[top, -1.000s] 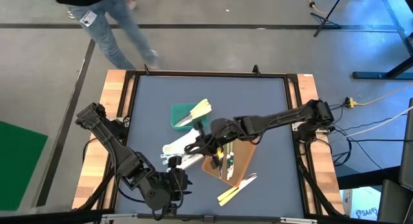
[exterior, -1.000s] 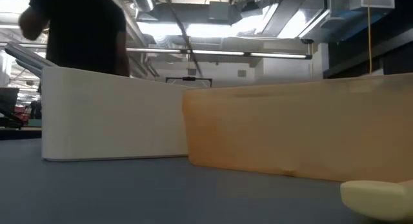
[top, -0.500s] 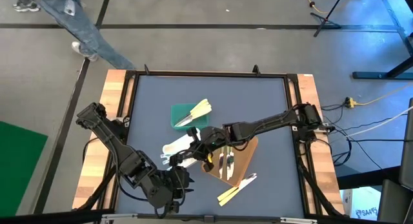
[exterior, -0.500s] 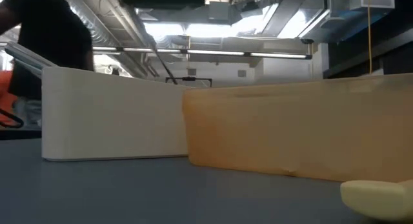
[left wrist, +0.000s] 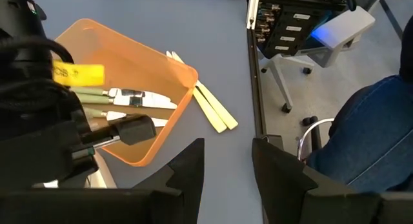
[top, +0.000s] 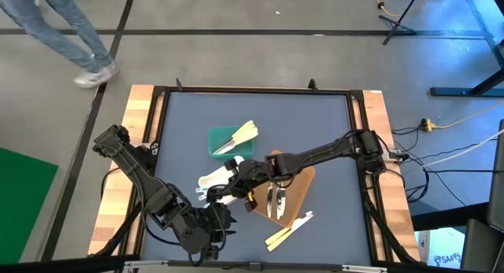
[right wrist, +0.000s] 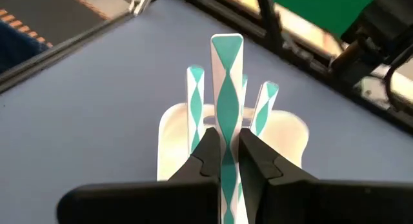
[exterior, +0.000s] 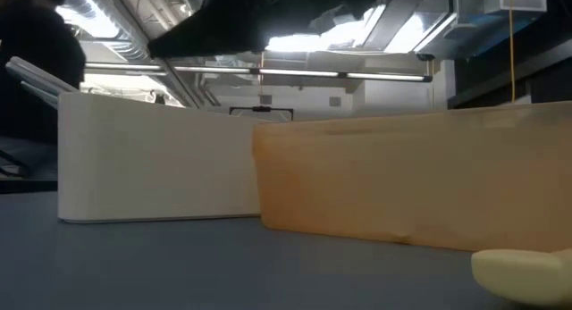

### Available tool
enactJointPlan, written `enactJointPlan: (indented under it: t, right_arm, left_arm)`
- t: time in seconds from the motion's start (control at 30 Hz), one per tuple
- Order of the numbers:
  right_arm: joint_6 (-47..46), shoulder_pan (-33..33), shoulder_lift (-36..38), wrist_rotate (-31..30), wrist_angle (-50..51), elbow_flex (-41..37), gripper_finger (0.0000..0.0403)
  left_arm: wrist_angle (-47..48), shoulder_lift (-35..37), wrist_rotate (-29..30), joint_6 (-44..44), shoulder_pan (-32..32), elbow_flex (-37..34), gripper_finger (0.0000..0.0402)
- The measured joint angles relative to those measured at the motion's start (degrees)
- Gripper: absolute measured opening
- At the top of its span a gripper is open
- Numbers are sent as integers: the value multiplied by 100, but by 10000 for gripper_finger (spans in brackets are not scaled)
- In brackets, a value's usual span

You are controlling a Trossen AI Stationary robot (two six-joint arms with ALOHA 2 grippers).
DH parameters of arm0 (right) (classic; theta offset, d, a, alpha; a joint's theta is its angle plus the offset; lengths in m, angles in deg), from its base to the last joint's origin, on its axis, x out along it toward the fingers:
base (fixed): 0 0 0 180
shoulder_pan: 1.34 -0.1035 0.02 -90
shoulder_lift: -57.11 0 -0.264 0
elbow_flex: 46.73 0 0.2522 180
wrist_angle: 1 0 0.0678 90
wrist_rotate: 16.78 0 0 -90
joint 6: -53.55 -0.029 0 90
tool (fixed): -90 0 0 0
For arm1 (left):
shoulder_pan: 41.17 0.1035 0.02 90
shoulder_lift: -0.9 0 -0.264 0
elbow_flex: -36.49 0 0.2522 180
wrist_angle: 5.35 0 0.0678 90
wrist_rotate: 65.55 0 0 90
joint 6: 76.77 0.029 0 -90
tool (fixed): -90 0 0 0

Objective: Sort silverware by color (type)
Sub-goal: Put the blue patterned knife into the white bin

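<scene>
My right gripper (top: 230, 188) (right wrist: 226, 143) hangs over the white tray (top: 211, 181), shut on a translucent whitish-blue utensil (right wrist: 226, 82). Three more such utensils (right wrist: 194, 88) lie in that tray (right wrist: 169, 130) below it. Cream-yellow utensils rest in the green tray (top: 223, 134), and more of them (top: 287, 230) (left wrist: 210, 106) lie on the mat beside the brown tray. Olive-green-handled utensils (left wrist: 106, 95) lie in the brown tray (top: 293, 196) (left wrist: 168, 66). My left gripper (top: 214, 226) (left wrist: 227, 161) waits open near the table's near edge, touching nothing. My right gripper pinches the translucent utensil between its two fingers (right wrist: 208, 150), which lie along its length. The shaft (right wrist: 226, 121) runs out past the fingertips to a squared end (right wrist: 226, 43). It is held over the white tray; whether that end touches the tray cannot be told.
In the low view the white tray's wall (exterior: 152, 158) and the brown tray's wall (exterior: 411, 180) stand close ahead, with a cream utensil tip (exterior: 523, 272) on the mat. A person's jeans-clad leg (left wrist: 371, 121) is beyond the table's edge; another person (top: 55, 29) walks on the floor.
My right arm has come down, lowering its gripper over the white tray. The person beyond the far edge has walked off to the left.
</scene>
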Motion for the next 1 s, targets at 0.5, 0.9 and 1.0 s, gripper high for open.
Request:
enactJointPlan:
  t: [0.5, 0.9, 1.0]
  right_arm:
    - [2, 9, -7, -113, 104, -4, 14]
    - [0, 9, -5, -121, 95, -4, 42]
    - [0, 6, -3, -125, 95, -4, 70]
  left_arm:
    - [0, 0, 1, 2, 0, 0, 124]
    - [0, 0, 1, 2, 0, 0, 124]
    - [0, 0, 1, 2, 0, 0, 124]
